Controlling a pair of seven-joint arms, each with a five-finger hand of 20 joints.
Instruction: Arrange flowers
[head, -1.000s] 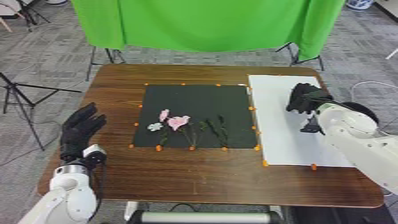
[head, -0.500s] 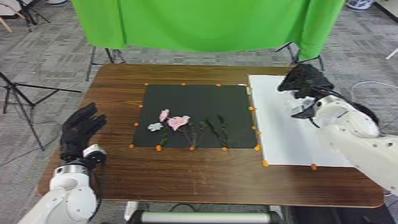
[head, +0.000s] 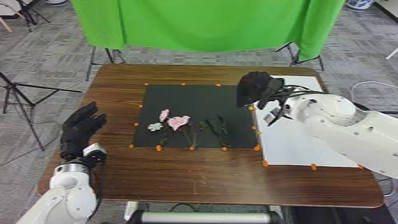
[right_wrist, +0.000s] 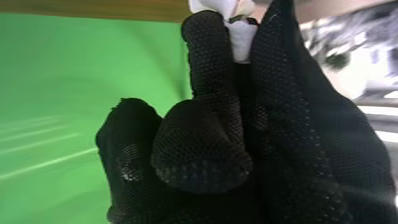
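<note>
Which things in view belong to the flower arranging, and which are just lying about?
For the job:
pink flowers
pale small flower
green stems
black sheet under them
white piece pinched in the right robot hand
white sheet, probably

Just around:
green cloth
tripod

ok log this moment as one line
right hand pinching white piece near black mat's far right corner | left hand open, table's left side | pink flowers, pale flower, green stems on mat
</note>
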